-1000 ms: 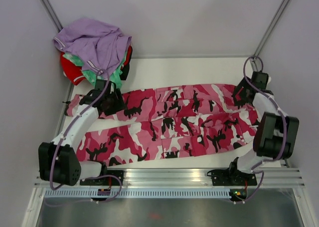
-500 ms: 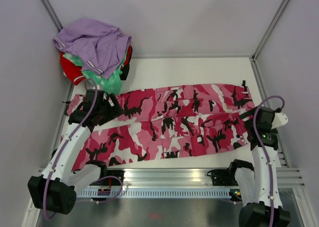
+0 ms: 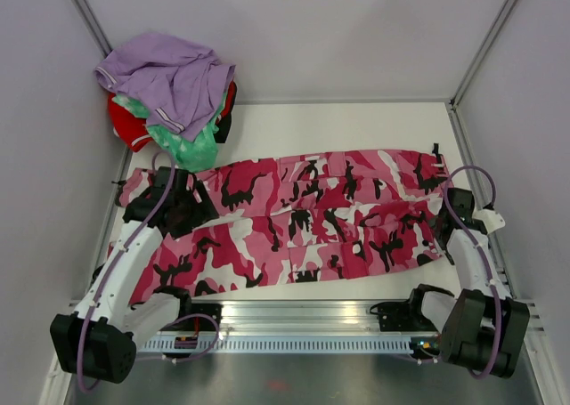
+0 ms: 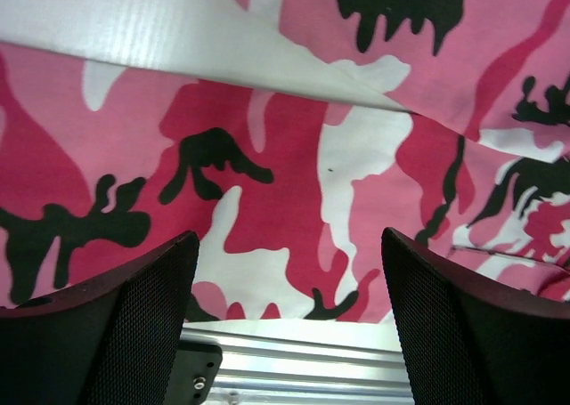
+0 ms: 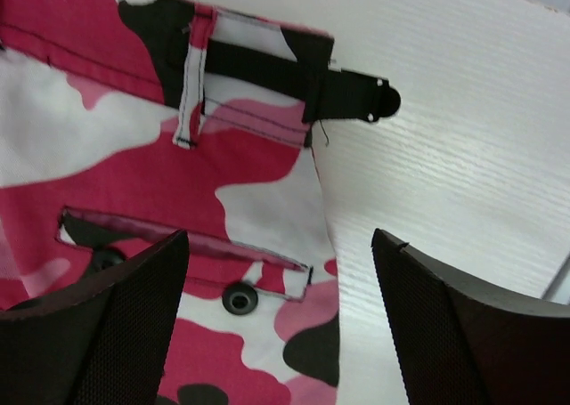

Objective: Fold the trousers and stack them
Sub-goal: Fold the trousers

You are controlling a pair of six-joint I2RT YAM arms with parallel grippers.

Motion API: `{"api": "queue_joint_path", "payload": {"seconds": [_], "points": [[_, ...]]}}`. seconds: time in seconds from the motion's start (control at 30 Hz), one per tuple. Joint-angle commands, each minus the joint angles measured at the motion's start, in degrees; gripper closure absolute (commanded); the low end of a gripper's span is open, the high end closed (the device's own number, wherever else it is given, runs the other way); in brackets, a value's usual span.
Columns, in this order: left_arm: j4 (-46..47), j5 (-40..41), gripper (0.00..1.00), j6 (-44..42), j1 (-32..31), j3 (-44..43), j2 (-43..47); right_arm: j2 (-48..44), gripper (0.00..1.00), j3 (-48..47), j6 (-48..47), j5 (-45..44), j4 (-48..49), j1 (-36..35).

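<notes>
In the top view, the trousers (image 3: 303,227) were spread flat on the table (image 3: 338,125), waist toward 3 o'clock, with the left gripper (image 3: 187,207) over the legs at 9 o'clock and the right gripper (image 3: 448,216) at the waist; their jaws could hardly be judged there. In the left wrist view, its fingers (image 4: 134,316) were shown spread wide above the camouflage cloth, nothing gripped. In the right wrist view, the fingers (image 5: 98,325) were spread apart over the waistband, a black strap (image 5: 347,93) lying at 12 o'clock.
</notes>
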State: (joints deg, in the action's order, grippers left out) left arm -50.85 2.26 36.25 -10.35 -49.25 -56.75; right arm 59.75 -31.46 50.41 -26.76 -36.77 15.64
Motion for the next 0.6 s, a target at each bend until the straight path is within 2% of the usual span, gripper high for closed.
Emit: {"api": "queue_joint_path", "payload": {"seconds": [0.0,0.17,0.27,0.37,0.4,0.47,0.5,0.53,0.57], "points": [[-4.77,7.63,0.11,1.1,0.07,-3.65,-0.29,1.24,0.1,2.36,0.4,-0.66,9.16,1.84],[-11.54,13.38,0.11,8.21,2.34,-5.24,2.25,7.91,0.17,2.55,-2.42,2.94,14.62,4.83],[-13.3,11.72,0.11,10.59,6.28,-5.15,3.66,10.03,0.18,3.16,-2.86,3.74,15.24,5.89],[-13.83,8.55,0.11,10.6,10.25,-4.27,4.98,10.22,0.25,4.74,-3.3,4.97,17.08,7.39],[-14.27,8.29,0.11,10.77,11.13,-3.66,5.16,10.13,0.34,5.18,-3.3,5.14,17.96,7.74],[-15.59,7.76,0.11,11.21,15.17,-2.78,5.25,10.21,0.45,5.97,-3.3,5.76,18.84,8.26],[-16.29,7.32,0.12,12.52,16.4,-2.34,5.25,10.21,0.57,6.15,-3.3,6.28,19.45,8.27],[-17.17,7.49,0.12,13.31,19.55,-1.55,5.25,10.39,0.64,6.32,-3.39,6.55,19.63,8.27],[-17.26,7.75,0.14,14.36,22.62,-0.76,5.68,10.13,0.79,6.33,-3.39,7.25,19.72,8.35]]}}
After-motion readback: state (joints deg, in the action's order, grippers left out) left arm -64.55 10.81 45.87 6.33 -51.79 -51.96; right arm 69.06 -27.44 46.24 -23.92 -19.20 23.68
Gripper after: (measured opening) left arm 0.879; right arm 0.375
